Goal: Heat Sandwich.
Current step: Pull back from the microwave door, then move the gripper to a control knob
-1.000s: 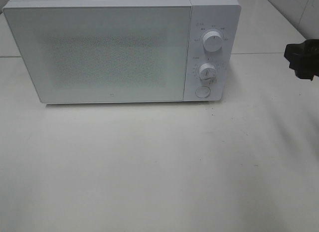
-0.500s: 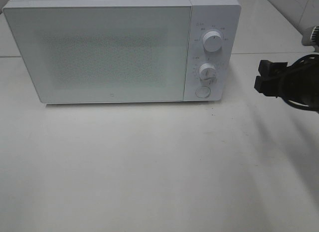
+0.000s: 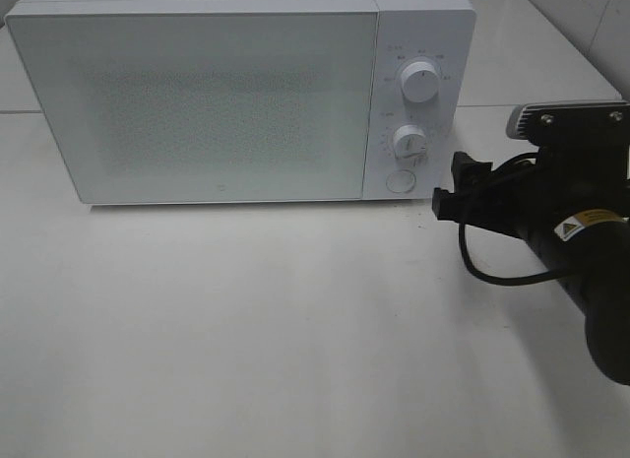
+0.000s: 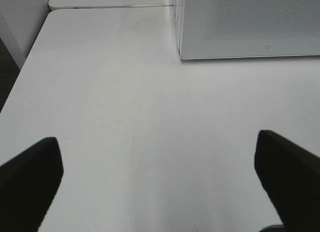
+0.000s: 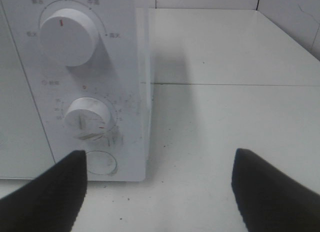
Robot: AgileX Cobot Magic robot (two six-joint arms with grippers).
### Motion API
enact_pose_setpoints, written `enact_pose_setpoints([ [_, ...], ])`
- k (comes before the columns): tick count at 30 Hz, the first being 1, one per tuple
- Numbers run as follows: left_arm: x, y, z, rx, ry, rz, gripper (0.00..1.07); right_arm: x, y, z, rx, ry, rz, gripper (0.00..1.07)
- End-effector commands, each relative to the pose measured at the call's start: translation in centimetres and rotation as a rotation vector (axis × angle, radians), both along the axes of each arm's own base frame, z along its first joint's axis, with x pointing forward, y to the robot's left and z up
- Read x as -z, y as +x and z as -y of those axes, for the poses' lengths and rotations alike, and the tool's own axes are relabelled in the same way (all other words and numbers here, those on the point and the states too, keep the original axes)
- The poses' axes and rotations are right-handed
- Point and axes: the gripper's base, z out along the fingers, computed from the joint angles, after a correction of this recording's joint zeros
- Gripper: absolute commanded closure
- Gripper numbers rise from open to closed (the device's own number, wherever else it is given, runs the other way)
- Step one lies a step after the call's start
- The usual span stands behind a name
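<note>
No sandwich shows in any view. A white microwave [image 3: 197, 103] stands at the back of the table with its door shut. Its control panel on the right carries an upper knob [image 3: 420, 84], a lower knob [image 3: 409, 142] and a round button [image 3: 399, 181]. My right gripper [image 3: 453, 185] hovers just right of the panel at button height, open and holding nothing. The right wrist view looks between its fingers [image 5: 45, 197] at the lower knob [image 5: 87, 117] and button [image 5: 101, 162]. My left gripper [image 4: 160, 182] is open over bare table, well short of the microwave [image 4: 250, 27].
The white table [image 3: 295, 330] stretches in front of the microwave. A seam in the tabletop [image 3: 532, 105] runs behind on the right, and a tiled wall [image 3: 600, 25] stands at the far right. The table's left edge [image 4: 30, 57] drops off beside my left gripper.
My right arm has come in from the right edge of the exterior view toward the microwave's control panel, jaws still apart. The microwave stays shut.
</note>
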Motion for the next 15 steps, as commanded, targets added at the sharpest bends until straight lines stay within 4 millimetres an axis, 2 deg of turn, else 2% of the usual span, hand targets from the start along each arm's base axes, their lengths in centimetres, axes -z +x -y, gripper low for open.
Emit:
enact_pose_setpoints([
  [1,0.0,-0.3,0.1,-0.002,-0.009,0.039,0.05,0.2,0.4,-1.8,-0.027,-0.001,0.02,0.31],
  [7,0.0,-0.3,0.1,-0.002,-0.009,0.039,0.05,0.6,1.0,-3.6,-0.061,-0.001,0.023,0.31],
  [15,0.0,-0.3,0.1,-0.002,-0.009,0.039,0.05,1.0,2.1,-4.4,-0.042,0.002,0.017,0.31],
])
